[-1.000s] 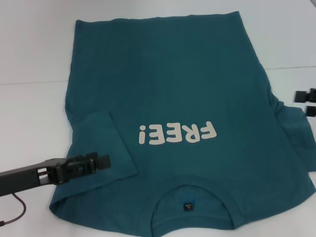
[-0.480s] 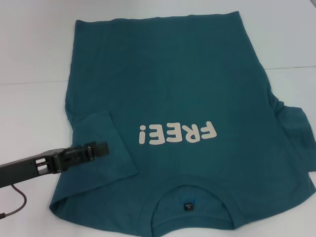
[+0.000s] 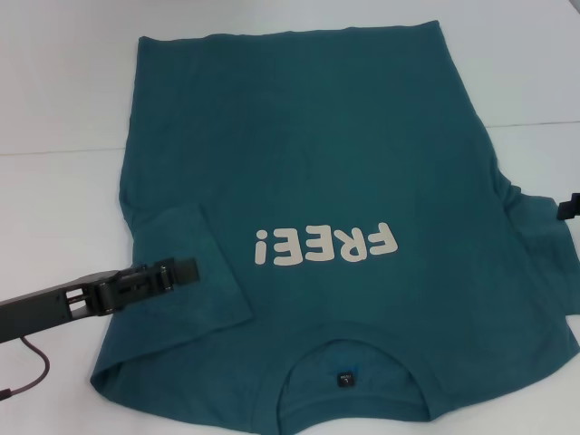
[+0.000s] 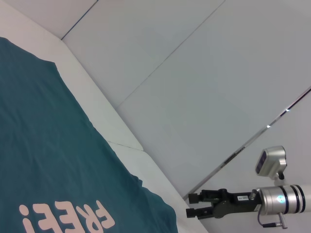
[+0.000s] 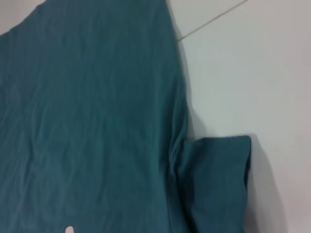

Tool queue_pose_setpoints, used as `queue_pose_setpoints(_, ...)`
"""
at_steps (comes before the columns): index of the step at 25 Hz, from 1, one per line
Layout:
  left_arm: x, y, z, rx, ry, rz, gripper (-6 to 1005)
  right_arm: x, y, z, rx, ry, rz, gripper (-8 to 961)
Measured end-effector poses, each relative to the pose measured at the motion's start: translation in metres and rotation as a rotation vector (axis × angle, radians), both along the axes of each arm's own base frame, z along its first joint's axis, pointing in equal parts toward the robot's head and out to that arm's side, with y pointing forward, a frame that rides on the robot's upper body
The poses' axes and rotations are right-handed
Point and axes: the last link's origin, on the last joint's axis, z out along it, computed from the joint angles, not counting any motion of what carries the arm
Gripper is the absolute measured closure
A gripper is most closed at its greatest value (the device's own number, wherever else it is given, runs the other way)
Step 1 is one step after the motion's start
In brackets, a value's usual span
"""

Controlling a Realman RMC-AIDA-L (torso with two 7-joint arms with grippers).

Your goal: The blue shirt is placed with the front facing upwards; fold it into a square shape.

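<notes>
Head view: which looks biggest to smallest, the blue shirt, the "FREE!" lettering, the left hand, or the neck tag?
1. The blue shirt, by far.
2. The "FREE!" lettering.
3. The left hand, over the folded-in sleeve; it sits nearer the camera, so this is unsure.
4. The neck tag.

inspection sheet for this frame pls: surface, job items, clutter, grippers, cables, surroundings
Surface: white table, a seam line across it.
Job's things: blue shirt lies flat, front up, "FREE!" lettering showing, collar nearest the robot; the sleeve on the robot's left is folded onto the body, the sleeve on its right lies out on the table.
Clutter: nothing seen.
Grippers: left gripper over the folded sleeve; right gripper beside the shirt's right edge, fingers open, empty.
Cables: dark cable under the left arm.
Surroundings: white panels beyond the table.
</notes>
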Motion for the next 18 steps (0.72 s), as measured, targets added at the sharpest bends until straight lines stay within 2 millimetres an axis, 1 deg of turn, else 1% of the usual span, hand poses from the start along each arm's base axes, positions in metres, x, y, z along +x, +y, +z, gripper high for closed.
queue_pose_setpoints(3, 0.0, 0.0, 0.0, 0.0, 0.0, 0.0, 185, 0.0, 0.004, -0.009, 0.011, -0.019, 0.005, 60)
queue_pose_setpoints(18, -0.001, 0.0, 0.0, 0.0, -0.001, 0.004, 187, -0.002, 0.015, -0.027, 0.048, -0.042, 0.015, 97)
